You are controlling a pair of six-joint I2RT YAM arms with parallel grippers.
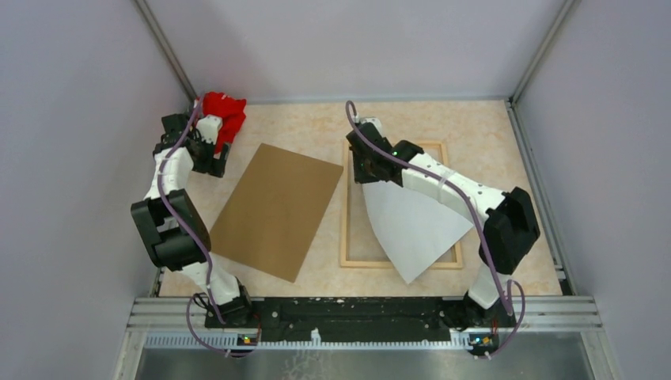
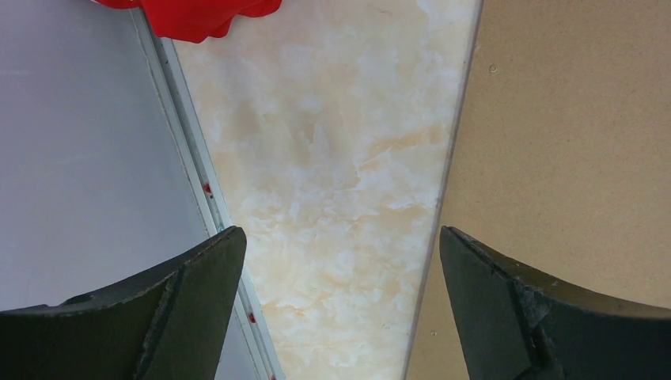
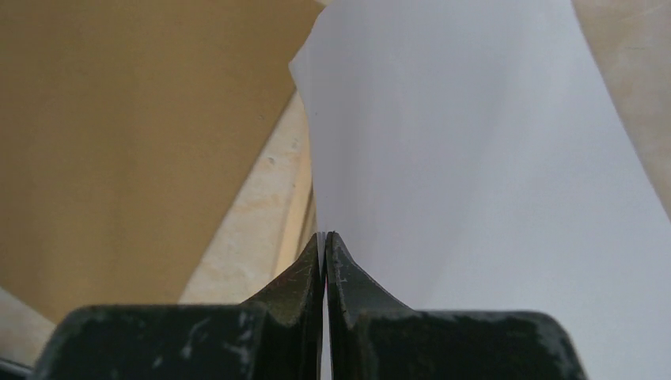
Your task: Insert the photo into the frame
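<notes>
Now, reading the overhead view from its left: your left gripper [image 1: 214, 162] hangs at the upper left of the pale marbled table [image 1: 316, 127], fingers spread wide with nothing between them. A crumpled red cloth [image 1: 225, 111] lies just beyond it. It is well apart from the work, so this move belongs to the other arm. Next, at centre left, the plain brown cardboard backing board [image 1: 277, 210] lies flat and skewed, beside the opening rather than over it. Right of that, the thin light-wood rectangular frame [image 1: 346, 226] lies flat with its long axis running top to bottom of the view. Over it is the large rectangular photo [image 1: 415, 226], plain white back upward. Your right gripper [image 1: 368, 172] is clamped on its upper edge near the frame's upper-left corner; the wrist view shows the fingers pinched tight on the sheet. What matters is the mismatch: the photo's long axis slants from upper left to lower right, not along the frame's. Its lowest corner pokes past the bottom rail, while much of the frame's left side shows uncovered. Judging from that, you need to swing the sheet until its edges run with the rails before lowering it. How much of the sheet already touches the pane cannot be told.
</notes>
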